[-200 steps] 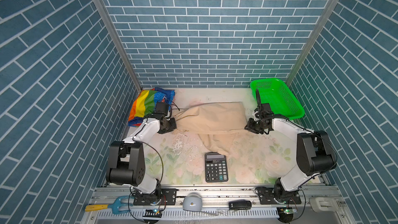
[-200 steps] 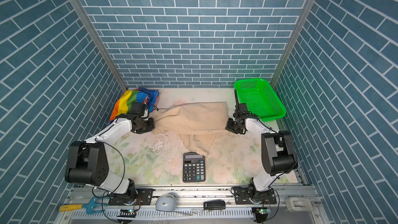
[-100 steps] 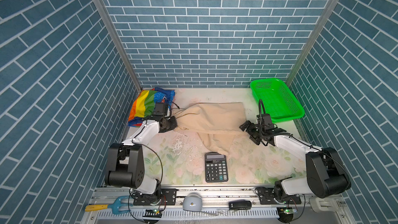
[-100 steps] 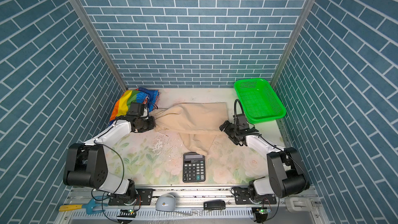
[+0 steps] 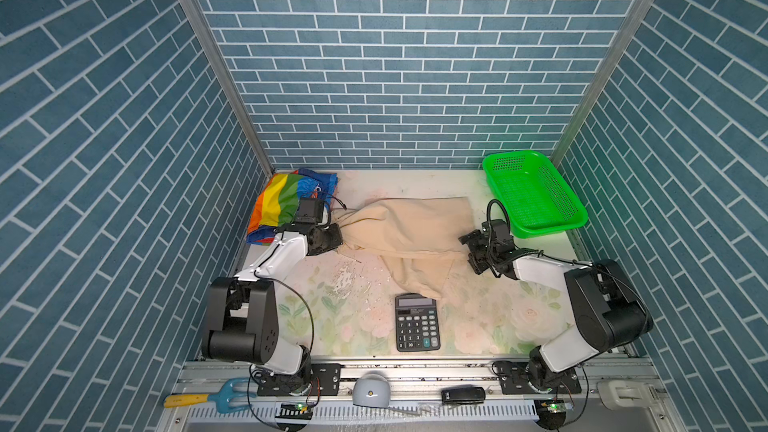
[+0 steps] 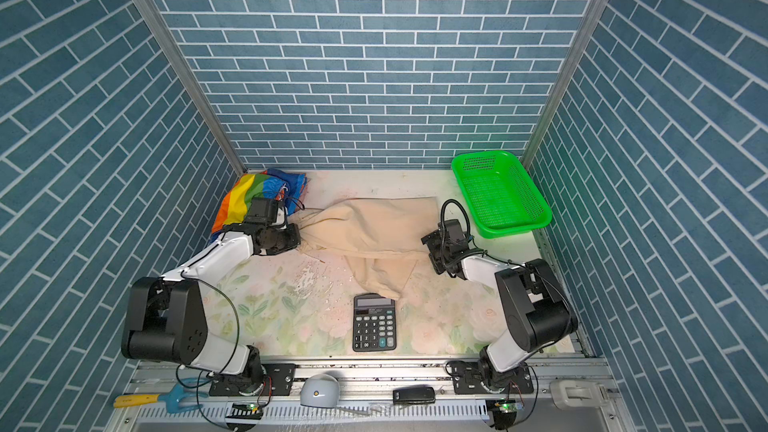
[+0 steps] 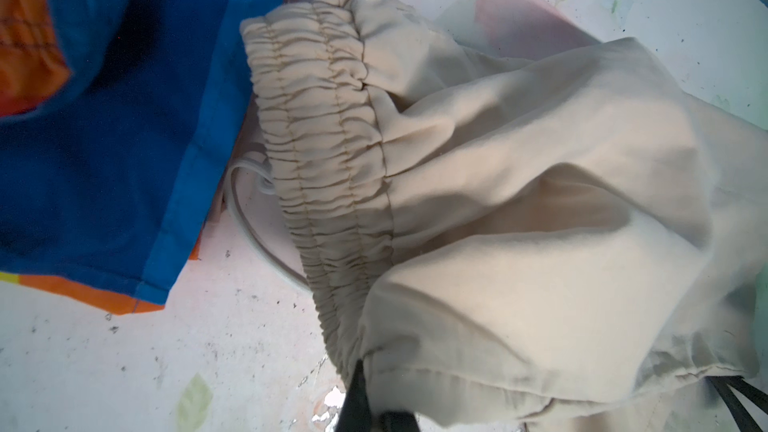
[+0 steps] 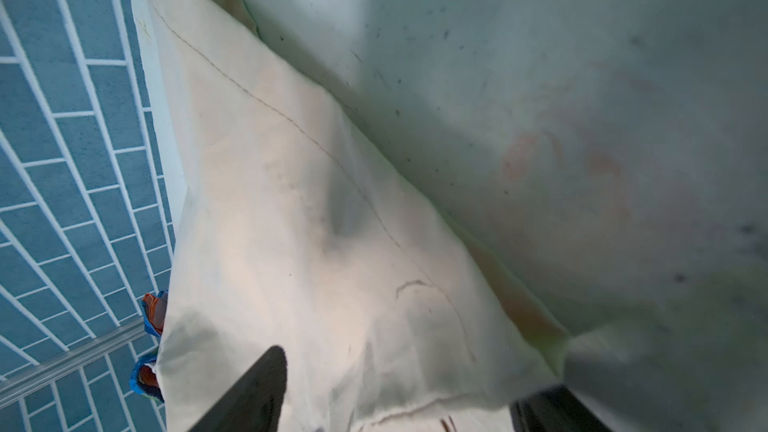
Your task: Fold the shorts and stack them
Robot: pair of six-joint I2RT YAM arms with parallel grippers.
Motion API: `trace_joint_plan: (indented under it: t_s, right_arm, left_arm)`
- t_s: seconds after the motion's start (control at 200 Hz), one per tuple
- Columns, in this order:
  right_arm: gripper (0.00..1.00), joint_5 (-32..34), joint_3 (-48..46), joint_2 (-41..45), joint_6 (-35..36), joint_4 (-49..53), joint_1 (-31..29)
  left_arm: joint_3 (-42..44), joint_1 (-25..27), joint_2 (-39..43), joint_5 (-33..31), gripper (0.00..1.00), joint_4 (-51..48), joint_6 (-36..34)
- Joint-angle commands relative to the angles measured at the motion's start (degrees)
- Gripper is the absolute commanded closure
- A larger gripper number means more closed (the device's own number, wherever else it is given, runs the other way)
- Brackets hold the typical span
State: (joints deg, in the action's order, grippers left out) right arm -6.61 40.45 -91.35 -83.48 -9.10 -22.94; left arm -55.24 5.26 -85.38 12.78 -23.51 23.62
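Observation:
The beige shorts (image 5: pixel 409 224) (image 6: pixel 374 222) lie spread across the back of the table, with one leg trailing toward the front. My left gripper (image 5: pixel 338 238) (image 6: pixel 299 238) (image 7: pixel 374 405) is shut on the gathered waistband (image 7: pixel 324 139) at its left end, next to the white drawstring (image 7: pixel 245 209). My right gripper (image 5: pixel 469 253) (image 6: pixel 431 253) (image 8: pixel 399 401) stands open at the right hem, its dark fingers (image 8: pixel 257 388) on either side of the cloth edge (image 8: pixel 332 243). The rainbow-striped shorts (image 5: pixel 282 201) (image 6: pixel 245 197) (image 7: pixel 104 118) lie bunched in the back left corner.
A green mesh basket (image 5: pixel 536 197) (image 6: pixel 500 195) stands at the back right. A black calculator (image 5: pixel 417 322) (image 6: pixel 374 322) lies front centre, touching the trailing leg. Brick-patterned walls close in three sides. Small tools (image 5: pixel 212 396) lie on the front rail.
My right gripper has opened and shifted slightly left at the shorts' right edge, its arm now lower. The left gripper has kept its hold in place.

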Motion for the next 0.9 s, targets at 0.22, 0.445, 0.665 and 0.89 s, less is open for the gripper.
trace_joint_plan:
  t_s: [0.22, 0.445, 0.665, 0.89]
  right_arm:
    - [0.79, 3.44, -0.92, -4.27, -4.87, -4.77, -0.53]
    - [1.00, 4.92, 3.65, 0.65, 3.83, 2.43, -0.29]
    - [1.00, -1.53, 17.08, 1.30, 17.82, 6.95, 5.25]
    - [1.00, -8.63, 48.47, -6.30, 34.14, 21.90, 11.79]
  left_arm:
    - [-0.19, -0.25, 2.14, 0.14, 1.00, -0.45, -0.06]
    - [-3.79, -0.25, 2.97, -0.72, 1.00, -2.75, -0.85]
    - [-17.29, -0.33, -1.33, -1.45, 1.00, -6.49, -3.36]
    - [-47.55, -0.42, -11.24, -4.61, 1.00, -15.37, -6.60]
